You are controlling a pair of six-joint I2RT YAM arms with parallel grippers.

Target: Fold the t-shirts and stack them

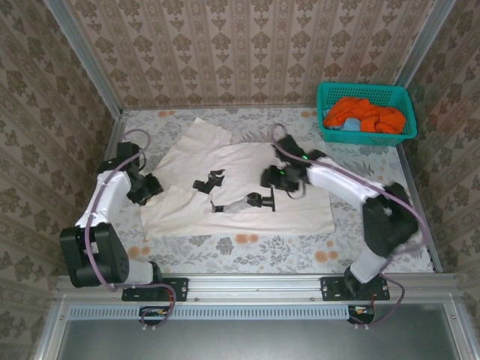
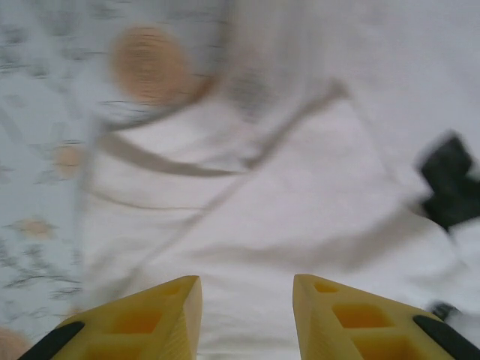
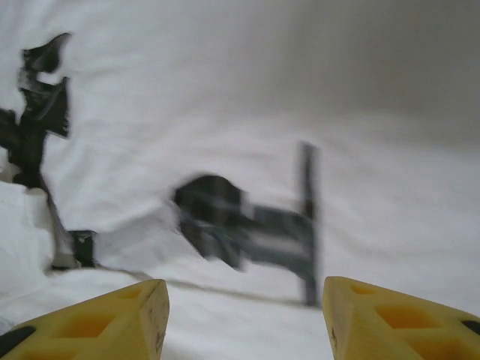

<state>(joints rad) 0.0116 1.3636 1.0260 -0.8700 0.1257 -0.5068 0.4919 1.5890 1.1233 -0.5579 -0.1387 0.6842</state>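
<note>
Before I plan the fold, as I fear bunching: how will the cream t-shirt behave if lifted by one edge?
Probably floppy: the cream t-shirt lies creased, with a flap folded over. Likely light, lying thin on the table. Pushed, it would probably bunch.

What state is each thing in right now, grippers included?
cream-white t-shirt: spread on the table, creased at left.
orange t-shirts: crumpled in the teal basket.
teal basket: upright, far right.
left gripper: open, empty, over the t-shirt.
right gripper: open, empty, over the black print.

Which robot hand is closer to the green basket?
Right. The right hand is over the middle of the white shirt; the left hand is at its left edge, farther from the basket.
</note>
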